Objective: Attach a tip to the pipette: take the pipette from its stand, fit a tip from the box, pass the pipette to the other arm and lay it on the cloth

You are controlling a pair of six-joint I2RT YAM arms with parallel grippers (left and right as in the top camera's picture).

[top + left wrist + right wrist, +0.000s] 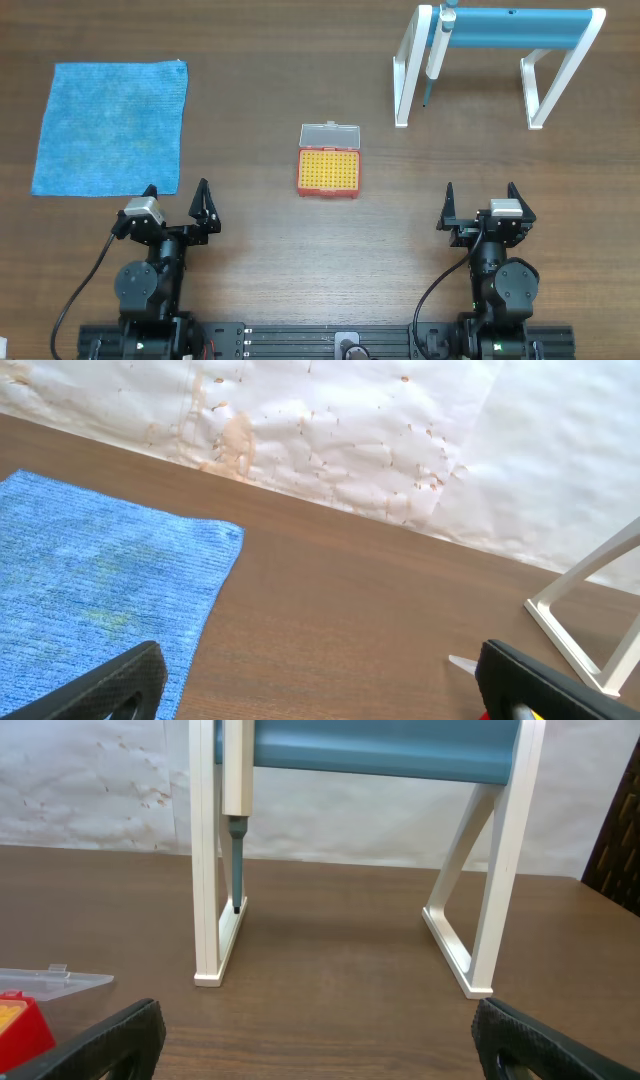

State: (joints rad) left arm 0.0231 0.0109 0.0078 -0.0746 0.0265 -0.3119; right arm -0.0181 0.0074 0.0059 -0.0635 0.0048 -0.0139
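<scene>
We saw a brown, wood-grained table [300,90] and a mottled blue cloth [110,128] with a fine ribbed weave. The tip box [328,172] was red-orange, its tips a yellow dotted grid, its lid clear. The stand [515,30] had white legs and a teal bar. The pipette [436,55] was white above and dark teal below. The left gripper [177,190] and right gripper [481,190] were black.

Pipette [437,55] hangs in stand [510,30], upper right. Tip box [328,172] centre. Cloth [110,128] left. Left gripper [177,187], right gripper [480,188] spread.
</scene>
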